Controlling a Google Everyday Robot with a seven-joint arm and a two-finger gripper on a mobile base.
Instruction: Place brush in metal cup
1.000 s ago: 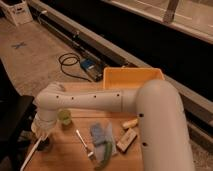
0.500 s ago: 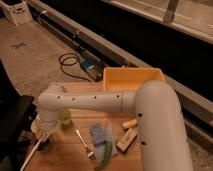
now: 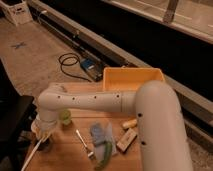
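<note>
The brush (image 3: 31,156) shows as a slim white handle slanting from beside the metal cup down to the lower left, past the table's edge. Its head is hidden under my gripper. The metal cup (image 3: 46,145) is a small dark cup near the table's left edge. My gripper (image 3: 42,131) hangs just above the cup, at the upper end of the handle. The white arm reaches to it from the right across the table.
A light green cup (image 3: 65,117) stands just right of the gripper. A small fork (image 3: 83,140), a blue cloth (image 3: 102,134), a green item (image 3: 105,153) and a tan block (image 3: 127,140) lie mid-table. A yellow bin (image 3: 132,79) sits at the back.
</note>
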